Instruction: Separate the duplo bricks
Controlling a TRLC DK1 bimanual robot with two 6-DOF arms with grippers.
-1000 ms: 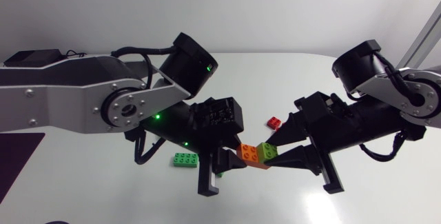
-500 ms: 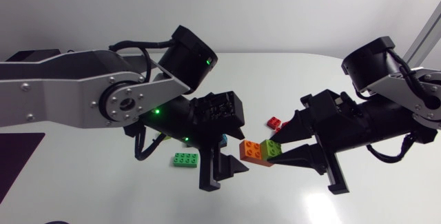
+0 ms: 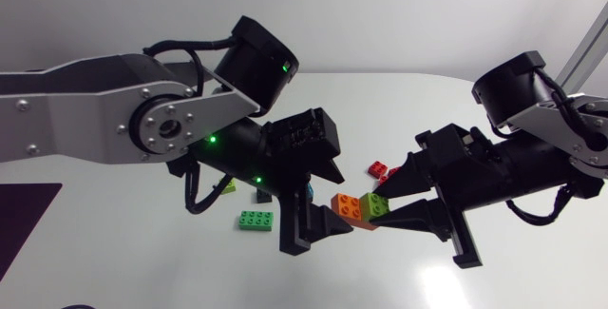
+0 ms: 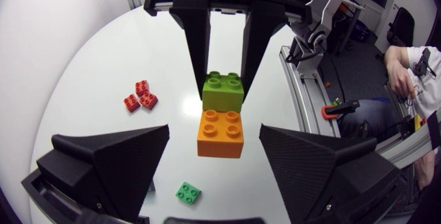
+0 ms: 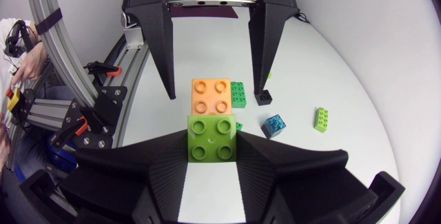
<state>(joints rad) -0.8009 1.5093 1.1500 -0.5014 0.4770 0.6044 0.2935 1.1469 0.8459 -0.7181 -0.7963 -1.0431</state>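
Observation:
A lime-green brick (image 3: 373, 205) and an orange brick (image 3: 346, 206) are still stuck together, held above the table. My right gripper (image 3: 381, 206) is shut on the lime-green brick (image 5: 212, 138), and the orange brick (image 5: 210, 96) juts out past its fingertips. My left gripper (image 3: 318, 229) is open, with its fingers standing either side of the orange brick (image 4: 220, 132) without touching it. In the left wrist view the lime-green brick (image 4: 222, 90) sits between the right gripper's fingers (image 4: 200, 45).
A red brick cluster (image 3: 379, 168) lies on the table behind the grippers. A flat green brick (image 3: 255, 220) lies under my left arm. A blue brick (image 5: 273, 125), a small black piece (image 5: 262, 98) and a lime brick (image 5: 321, 119) lie nearby.
My left gripper has opened and let go of the orange brick. The joined pair stays in the right gripper and has shifted slightly up and right.

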